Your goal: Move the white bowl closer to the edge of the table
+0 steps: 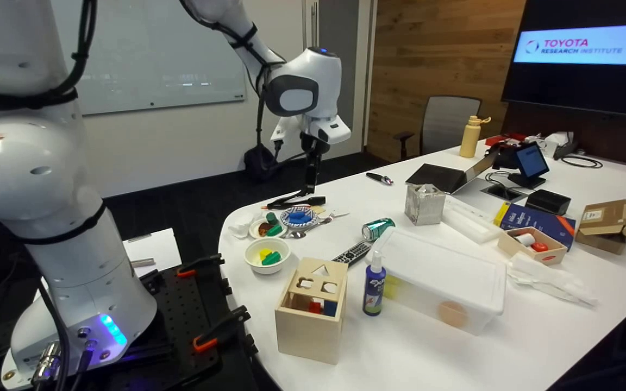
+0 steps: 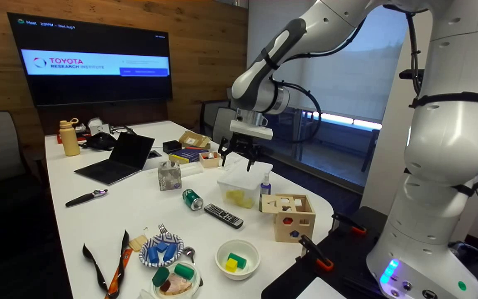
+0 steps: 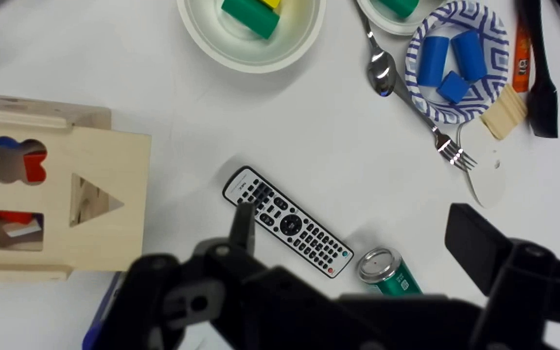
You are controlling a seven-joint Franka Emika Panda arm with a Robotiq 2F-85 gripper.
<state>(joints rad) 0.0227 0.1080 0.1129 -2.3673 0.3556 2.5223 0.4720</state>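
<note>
Wrist view, round white bowl (image 3: 243,41), upright

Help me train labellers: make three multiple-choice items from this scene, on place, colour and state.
1. Three blue blocks sit:
A on the laptop
B in the patterned bowl
C on the remote

2. Blocks in the white bowl:
A green and yellow
B red
C white

3. The gripper is:
A gripping the can
B gripping the remote
C open

1 B: the wrist view shows all three inside.
2 A: both exterior views show these colours.
3 C: its fingers stand apart, holding nothing.
</note>
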